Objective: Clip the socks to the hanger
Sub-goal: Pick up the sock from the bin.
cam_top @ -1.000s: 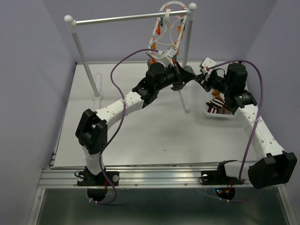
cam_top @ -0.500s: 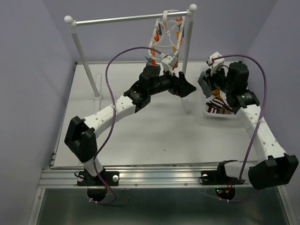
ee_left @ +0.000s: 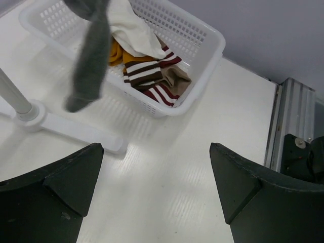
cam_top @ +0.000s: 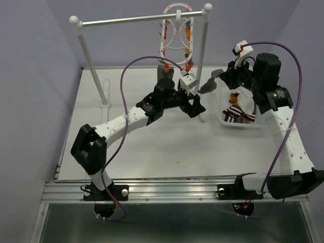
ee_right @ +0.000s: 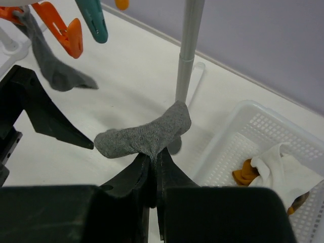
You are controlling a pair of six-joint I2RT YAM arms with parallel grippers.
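left jaws: wide apart, empty, over tabletop (ee_left: pixel 167 167).
right jaws: shut on grey sock (ee_right: pixel 147 134), pinched mid-length, both ends free, clear of tabletop. this sock hangs ahead-left of left jaws.
basket (ee_left: pixel 212 45): ahead of left jaws, right of right jaws; holds white, mustard, brown-striped socks (ee_left: pixel 152 81).
hanger (cam_top: pixel 175 30): on rail (cam_top: pixel 126 19), above and beyond both jaws.
second grey sock (ee_right: pixel 50 66): hangs at orange clip (ee_right: pixel 66 33), up-left of right jaws.
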